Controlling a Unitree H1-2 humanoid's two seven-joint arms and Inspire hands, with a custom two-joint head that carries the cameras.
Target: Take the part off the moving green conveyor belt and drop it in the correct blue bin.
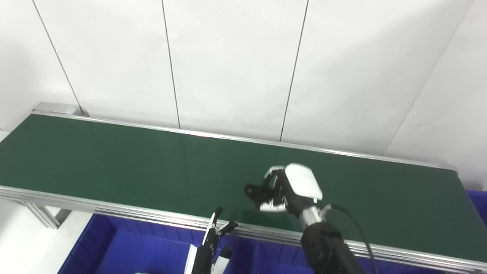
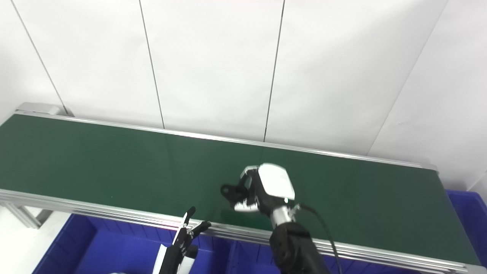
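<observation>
left eye view: the right hand (image 1: 283,190) pinches a small black part (image 1: 254,191) above the green conveyor belt (image 1: 114,160), near its front edge; the left hand (image 1: 213,238) hangs spread over a blue bin (image 1: 114,247). the part looks rigid and light, best gripped across its body.

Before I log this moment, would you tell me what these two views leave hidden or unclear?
- Right hand: a black part shows at its fingers, but the hand's white back hides the grip in both views.
- Left hand: the bottom edge cuts off its palm; its spread fingers and part of its body show.
- Blue bins: the conveyor belt frame and bottom edge cut them off, so contents cannot be read.
- Far right bin: just a corner shows.
</observation>
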